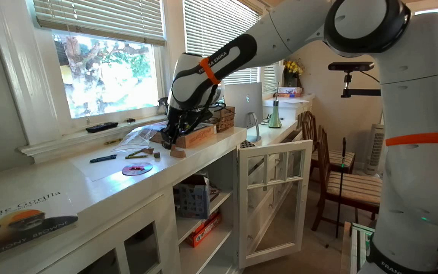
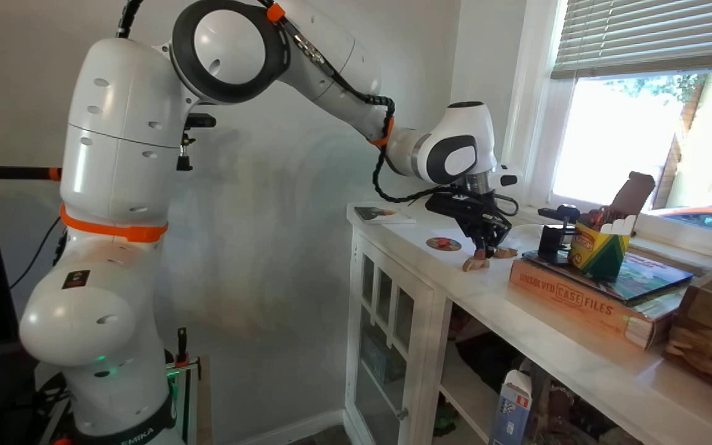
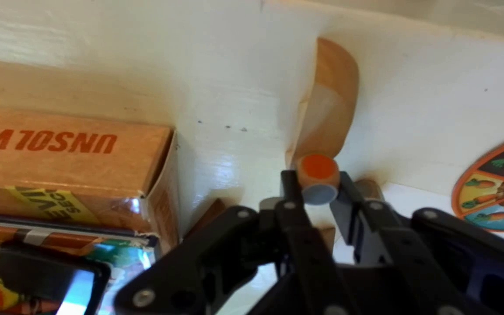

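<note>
My gripper (image 3: 315, 183) is shut on a small wooden die (image 3: 319, 173) with an orange face and a grey face. It points down just above the white counter (image 3: 234, 87). A curved wooden block (image 3: 333, 105) lies on the counter just beyond the fingertips. It also shows in both exterior views (image 1: 177, 153) (image 2: 474, 264). I cannot tell whether the die touches it. A small cube (image 1: 157, 155) and another wooden piece (image 1: 149, 150) lie close by, partly hidden behind the fingers in the wrist view. The gripper also shows in both exterior views (image 1: 169, 142) (image 2: 486, 242).
An orange case-files box (image 2: 569, 298) stands beside the gripper, with a crayon box (image 2: 600, 250) on top. A round picture disc (image 1: 137, 168), crayons (image 1: 103, 158) and a plastic bag (image 1: 138, 137) lie nearby. A glazed cabinet door (image 1: 243, 205) stands open below the counter.
</note>
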{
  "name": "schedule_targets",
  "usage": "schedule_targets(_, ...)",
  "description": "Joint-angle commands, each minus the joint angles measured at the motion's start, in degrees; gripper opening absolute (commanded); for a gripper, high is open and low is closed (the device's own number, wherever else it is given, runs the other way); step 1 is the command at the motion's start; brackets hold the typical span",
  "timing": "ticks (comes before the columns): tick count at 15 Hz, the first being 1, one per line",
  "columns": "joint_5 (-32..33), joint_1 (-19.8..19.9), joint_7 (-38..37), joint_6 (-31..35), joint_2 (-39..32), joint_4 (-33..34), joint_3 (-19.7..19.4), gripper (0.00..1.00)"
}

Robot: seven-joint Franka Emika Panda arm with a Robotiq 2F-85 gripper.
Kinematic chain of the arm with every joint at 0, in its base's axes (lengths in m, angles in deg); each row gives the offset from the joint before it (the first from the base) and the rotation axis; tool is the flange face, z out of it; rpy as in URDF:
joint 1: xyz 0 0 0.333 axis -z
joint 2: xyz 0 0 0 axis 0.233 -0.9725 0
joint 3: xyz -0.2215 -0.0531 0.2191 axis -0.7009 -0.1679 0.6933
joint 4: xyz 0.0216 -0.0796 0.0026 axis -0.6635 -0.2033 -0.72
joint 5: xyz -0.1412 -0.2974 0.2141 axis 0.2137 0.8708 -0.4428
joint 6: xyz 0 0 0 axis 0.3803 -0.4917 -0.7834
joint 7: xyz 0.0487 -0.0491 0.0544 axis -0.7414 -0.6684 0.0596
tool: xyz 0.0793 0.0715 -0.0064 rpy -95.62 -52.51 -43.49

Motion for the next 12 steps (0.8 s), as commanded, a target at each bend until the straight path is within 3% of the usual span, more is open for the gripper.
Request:
schedule_targets(1,1.0,-0.2,-1.7,-0.7,0.7,-0.8,-0.3,0.06)
schedule_targets(12,0.9,-0.2,-2.2,-1.2,1.6,-1.6,-0.3,0.06)
